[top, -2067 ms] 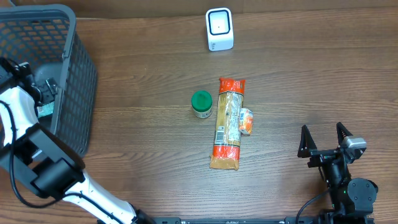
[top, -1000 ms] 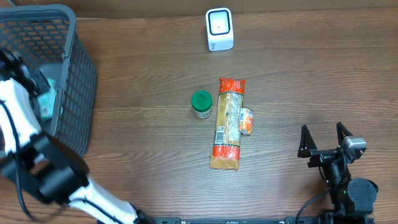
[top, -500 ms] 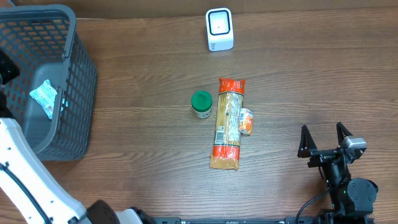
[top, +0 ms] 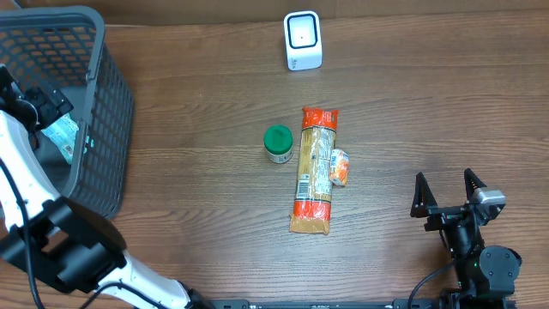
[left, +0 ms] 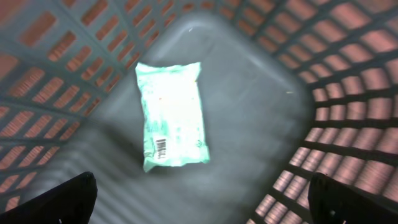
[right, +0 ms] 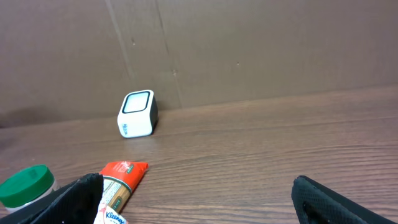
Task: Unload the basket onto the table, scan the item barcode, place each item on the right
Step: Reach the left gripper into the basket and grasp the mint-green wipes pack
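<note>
Currently the left end effector [left: 202,199] is hovering wide open, empty, above the mint-green packet [left: 172,115] lying in the basket [top: 103,129]; the right end effector [top: 448,199] is idling open. Best lowering into the basket, to the packet.

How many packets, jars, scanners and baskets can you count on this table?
Packets: 3 (mint-green packet, long orange-ended packet, small Kleenex pack)
Jars: 1 (green-lidded jar)
Scanners: 1 (white scanner)
Baskets: 1 (grey basket)
Total: 6
</note>
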Available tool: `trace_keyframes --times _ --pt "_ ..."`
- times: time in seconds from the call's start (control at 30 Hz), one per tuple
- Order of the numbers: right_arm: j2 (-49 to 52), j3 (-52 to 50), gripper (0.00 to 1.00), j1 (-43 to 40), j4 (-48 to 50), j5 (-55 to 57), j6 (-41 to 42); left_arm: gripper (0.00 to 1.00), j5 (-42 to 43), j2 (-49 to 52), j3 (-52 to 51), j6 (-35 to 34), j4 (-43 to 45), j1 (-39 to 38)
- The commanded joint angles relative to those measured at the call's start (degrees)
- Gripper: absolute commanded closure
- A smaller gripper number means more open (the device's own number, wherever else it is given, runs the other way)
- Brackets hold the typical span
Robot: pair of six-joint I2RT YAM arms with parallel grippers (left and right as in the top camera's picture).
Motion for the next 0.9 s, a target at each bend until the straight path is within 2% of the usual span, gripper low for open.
trace_keyframes --times 0.0,0.53,0.63,0.67,0.7,0.8,0.87 --pt "-0.6 -0.6 0.0 -0.4 0.2 0.7 -0.2 0.0 0.8 3.6 -0.2 -0.3 1.5 1.4" --pt "-0.6 -0.6 0.0 -0.4 0.2 0.7 -0.2 0.0 1.6 20.7 -0.2 -1.9 11.1 2.1" --pt "-0.6 -0.6 0.0 -0.4 0.2 0.7 -0.2 0.0 4.2 22.9 -0.2 -2.3 11.5 2.1" --pt "-0.6 -0.6 0.0 -0.4 0.2 0.7 -0.2 0.06 4.8 23.4 -0.2 -2.3 11.5 2.1" --pt "-0.6 -0.6 0.0 -0.4 0.2 0.7 -0.2 0.17 4.8 23.6 -0.2 -2.3 11.3 2.1" --pt "-0.6 -0.6 0.0 -0.4 0.2 0.7 -0.1 0.62 4.3 23.5 -0.1 -2.2 10.7 2.1" --pt "-0.6 -0.6 0.0 -0.4 0.2 0.7 -0.1 0.79 4.3 23.1 0.1 -2.2 9.8 2.3"
